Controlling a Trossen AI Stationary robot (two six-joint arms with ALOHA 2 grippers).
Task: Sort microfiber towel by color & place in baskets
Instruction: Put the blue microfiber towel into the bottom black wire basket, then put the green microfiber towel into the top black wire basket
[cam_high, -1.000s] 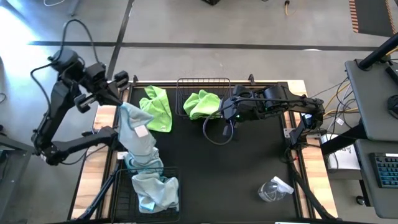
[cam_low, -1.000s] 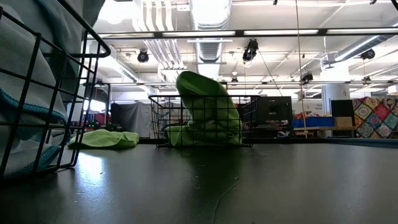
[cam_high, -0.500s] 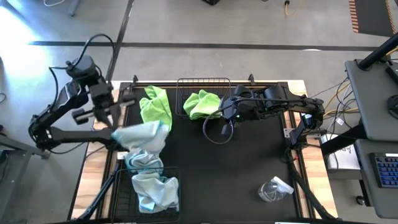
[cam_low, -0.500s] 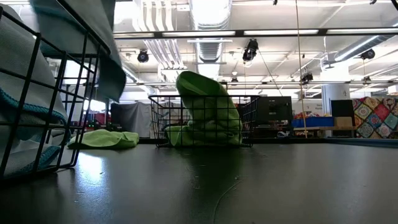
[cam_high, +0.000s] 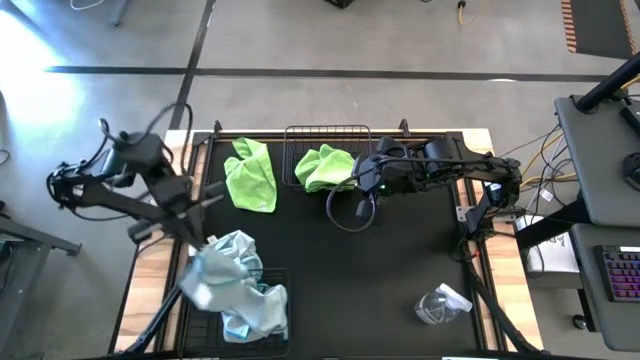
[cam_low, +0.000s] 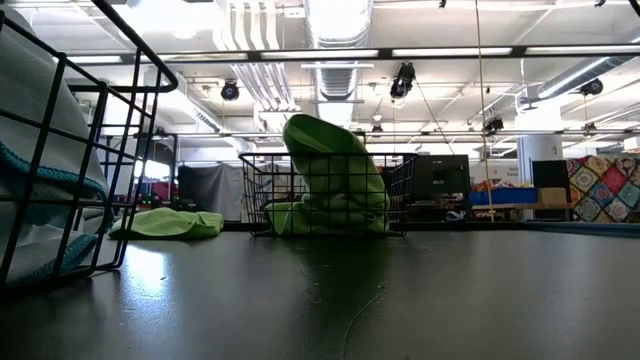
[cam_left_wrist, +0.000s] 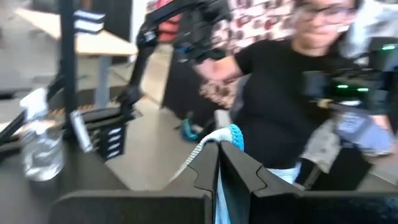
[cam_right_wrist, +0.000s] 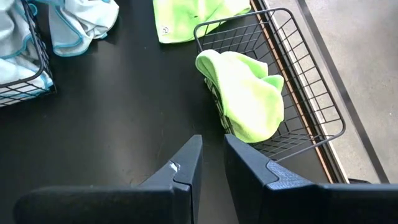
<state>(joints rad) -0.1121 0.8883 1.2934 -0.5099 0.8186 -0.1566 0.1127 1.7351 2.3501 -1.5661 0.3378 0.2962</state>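
Black table (cam_high: 400, 270): far wire basket (cam_high: 327, 135) holds one lime green towel (cam_high: 323, 167), a second green towel (cam_high: 252, 175) lies flat on the tabletop just left of it, near basket (cam_high: 275, 283) at the front-left holds pale blue towels (cam_high: 262, 310). Left gripper (cam_left_wrist: 218, 163) is above that near basket, fingers pressed together, pinching a pale blue towel (cam_high: 222, 264) that hangs over it. Right gripper (cam_right_wrist: 211, 155) waits beside the far basket, fingers nearly together, holding nothing; clear plastic bottle (cam_high: 440, 303) at front-right.

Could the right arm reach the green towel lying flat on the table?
Probably yes. The right gripper waits beside the far basket, and the loose green towel lies just past it with bare tabletop around and nothing on top.
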